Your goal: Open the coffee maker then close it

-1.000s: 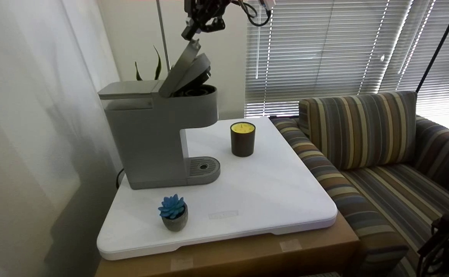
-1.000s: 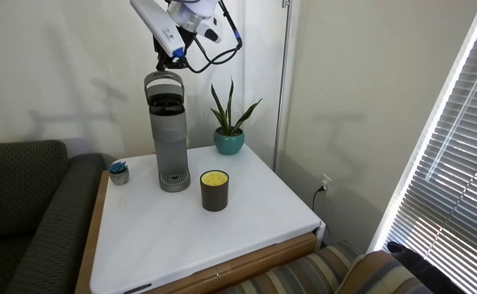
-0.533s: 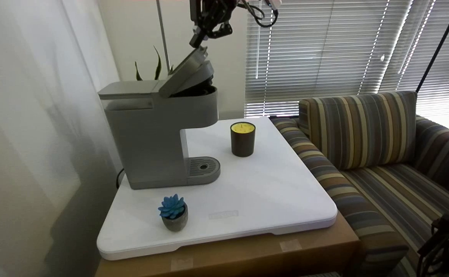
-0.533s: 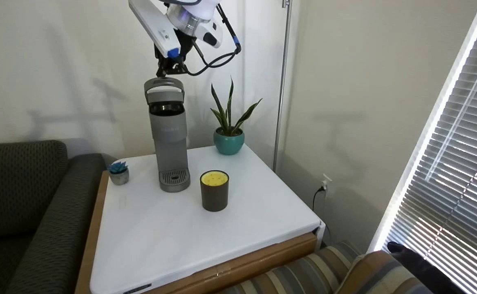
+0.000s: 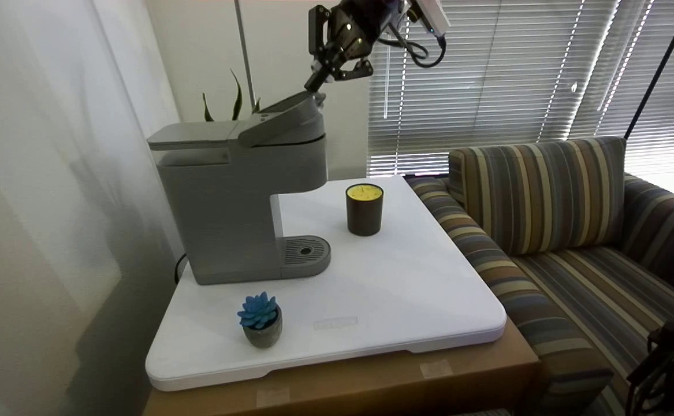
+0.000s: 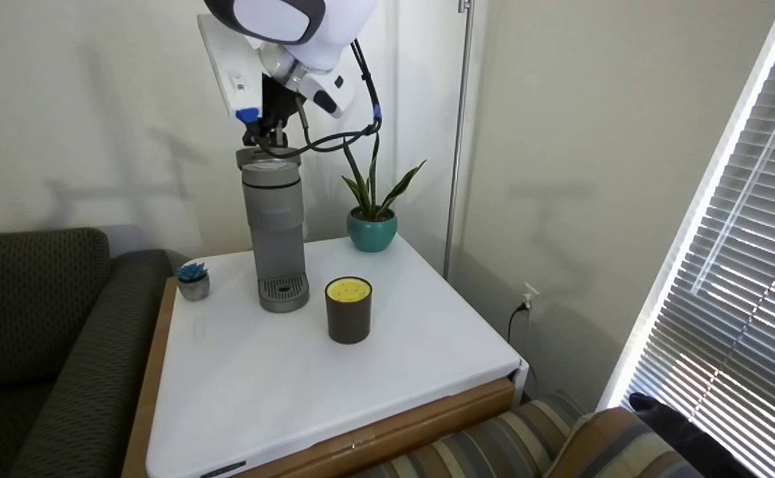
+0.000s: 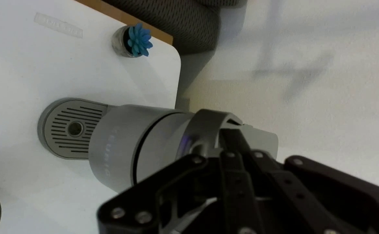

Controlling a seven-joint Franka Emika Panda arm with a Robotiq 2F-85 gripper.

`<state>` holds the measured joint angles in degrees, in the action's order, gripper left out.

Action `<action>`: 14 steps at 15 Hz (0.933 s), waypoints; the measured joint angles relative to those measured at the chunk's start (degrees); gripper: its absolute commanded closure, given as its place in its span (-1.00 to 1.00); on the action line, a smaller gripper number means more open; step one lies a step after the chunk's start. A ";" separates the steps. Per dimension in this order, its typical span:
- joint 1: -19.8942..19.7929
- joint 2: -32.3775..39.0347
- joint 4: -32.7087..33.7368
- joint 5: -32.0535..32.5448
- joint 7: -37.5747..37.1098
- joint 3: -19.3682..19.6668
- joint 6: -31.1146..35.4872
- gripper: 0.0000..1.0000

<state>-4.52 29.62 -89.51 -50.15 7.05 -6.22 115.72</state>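
Observation:
The grey coffee maker (image 5: 221, 214) stands on the white table, also in view in an exterior view (image 6: 275, 232) and the wrist view (image 7: 118, 143). Its lid (image 5: 290, 127) is low over the brew opening, with only a thin dark seam between lid and body. The lid's handle (image 5: 308, 103) is still slanted up at the front. My gripper (image 5: 313, 85) is at the top front of the handle and seems to touch it. In the wrist view my gripper's fingers (image 7: 232, 138) are together beside the handle (image 7: 202, 130), with nothing visible between them.
A dark cup with yellow top (image 5: 364, 211) stands right of the coffee maker. A small blue succulent (image 5: 260, 318) sits near the table's edge. A teal-potted plant (image 6: 372, 229) stands by the wall. A striped armchair (image 5: 539, 196) adjoins the table (image 5: 406, 289).
The lid has swung down from wide open to nearly level with the body. My gripper has moved down and forward with the handle. The cup and plants have not moved.

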 measured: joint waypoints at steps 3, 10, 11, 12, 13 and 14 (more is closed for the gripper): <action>-0.06 -2.79 -6.83 -7.22 0.38 0.50 5.07 1.00; 0.13 -8.08 -17.50 -24.71 8.87 0.68 14.77 1.00; 0.12 -8.45 -18.60 -27.97 11.55 0.78 14.90 1.00; 0.12 -8.63 -19.60 -31.25 14.29 0.95 14.89 1.00; 0.12 -8.76 -20.60 -34.71 17.14 1.13 14.76 1.00; 0.12 -8.85 -21.55 -37.90 19.87 1.32 14.50 1.00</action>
<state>-4.40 20.77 -111.06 -88.05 26.92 -4.90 130.22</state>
